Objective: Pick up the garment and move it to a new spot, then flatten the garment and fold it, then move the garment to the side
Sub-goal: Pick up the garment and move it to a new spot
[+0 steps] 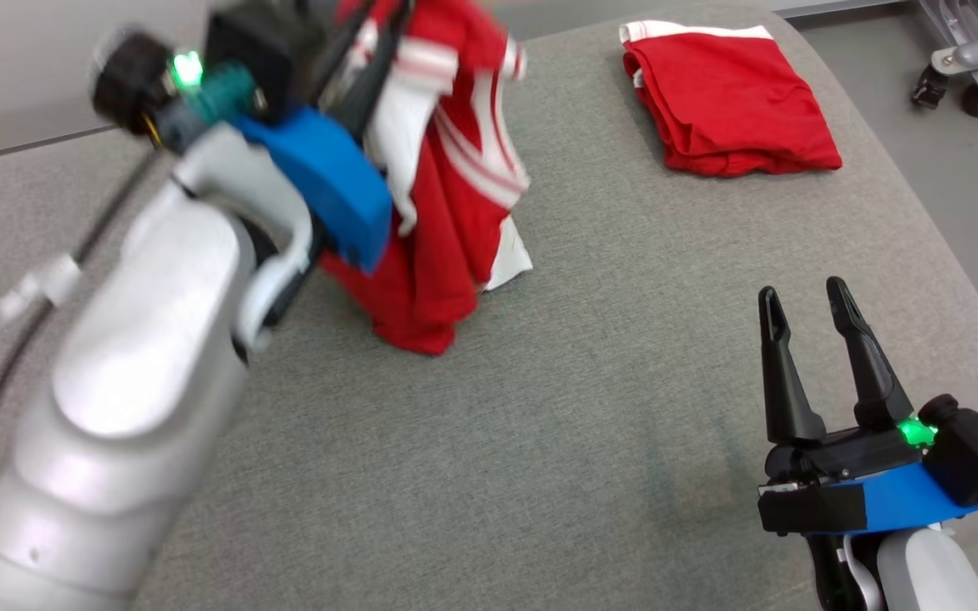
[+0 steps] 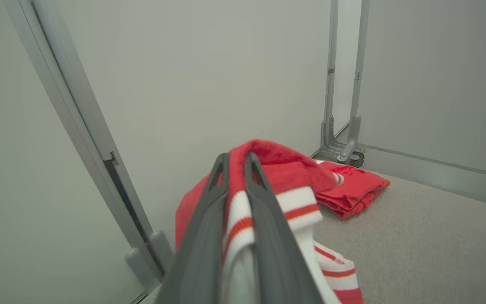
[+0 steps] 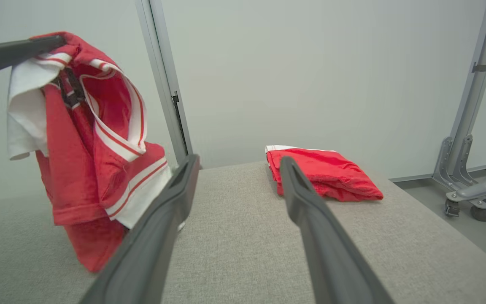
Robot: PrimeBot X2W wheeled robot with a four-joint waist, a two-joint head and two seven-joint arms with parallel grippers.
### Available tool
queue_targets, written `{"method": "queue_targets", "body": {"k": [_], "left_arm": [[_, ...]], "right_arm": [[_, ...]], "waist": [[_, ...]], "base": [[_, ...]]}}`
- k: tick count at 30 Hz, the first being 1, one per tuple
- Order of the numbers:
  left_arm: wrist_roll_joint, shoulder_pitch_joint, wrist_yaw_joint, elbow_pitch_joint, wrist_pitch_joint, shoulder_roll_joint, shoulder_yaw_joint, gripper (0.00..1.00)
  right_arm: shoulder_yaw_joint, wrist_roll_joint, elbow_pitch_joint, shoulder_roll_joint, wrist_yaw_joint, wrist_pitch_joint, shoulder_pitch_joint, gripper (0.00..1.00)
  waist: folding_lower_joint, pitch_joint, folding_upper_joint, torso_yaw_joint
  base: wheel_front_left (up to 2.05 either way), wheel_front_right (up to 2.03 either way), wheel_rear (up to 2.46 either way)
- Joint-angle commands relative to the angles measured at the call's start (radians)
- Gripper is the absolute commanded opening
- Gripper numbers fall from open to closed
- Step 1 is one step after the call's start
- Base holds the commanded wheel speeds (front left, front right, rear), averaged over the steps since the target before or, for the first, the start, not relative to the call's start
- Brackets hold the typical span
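Nearest, the right gripper is hovering over the near right part of the grey table. Its fingers are standing wide apart and holding nothing. Further in, on the left, the left gripper is clamping the garment by a white, red-striped band, with both fingers pressing close together on the cloth. The garment, red with white stripes, is hanging bunched from that grip over the table's left half. Its lower end is reaching the table surface, though contact cannot be confirmed. Beyond, at the far right, a folded red cloth is lying on the table, well apart from the garment. Past the table, a wheeled frame is standing on the floor.
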Motion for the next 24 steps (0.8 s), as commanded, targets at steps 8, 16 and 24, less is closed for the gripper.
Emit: {"method": "queue_targets", "body": {"k": [8,16,24], "left_arm": [[-0.035,0.26,0.062,0.01,-0.05,0.013,-0.028,0.0],[-0.032,0.438,0.104,0.013,-0.093,0.028,-0.065,0.0],[-0.025,0.464,0.142,-0.007,-0.21,0.003,-0.047,1.0]], "right_arm": [[0.001,-0.003,0.008,-0.001,0.0,-0.004,0.006,1.0],[-0.004,-0.01,0.028,-0.001,0.0,-0.004,0.028,1.0],[-0.015,-0.043,0.046,-0.001,0.0,-0.004,0.06,1.0]], "waist": [[0.0,-0.003,-0.0002,0.032],[0.0,-0.026,-0.0002,0.081],[0.0,-0.089,-0.0002,0.169]], "base": [[0.0,0.0,0.0],[0.0,0.0,0.0],[0.0,0.0,0.0]]}}
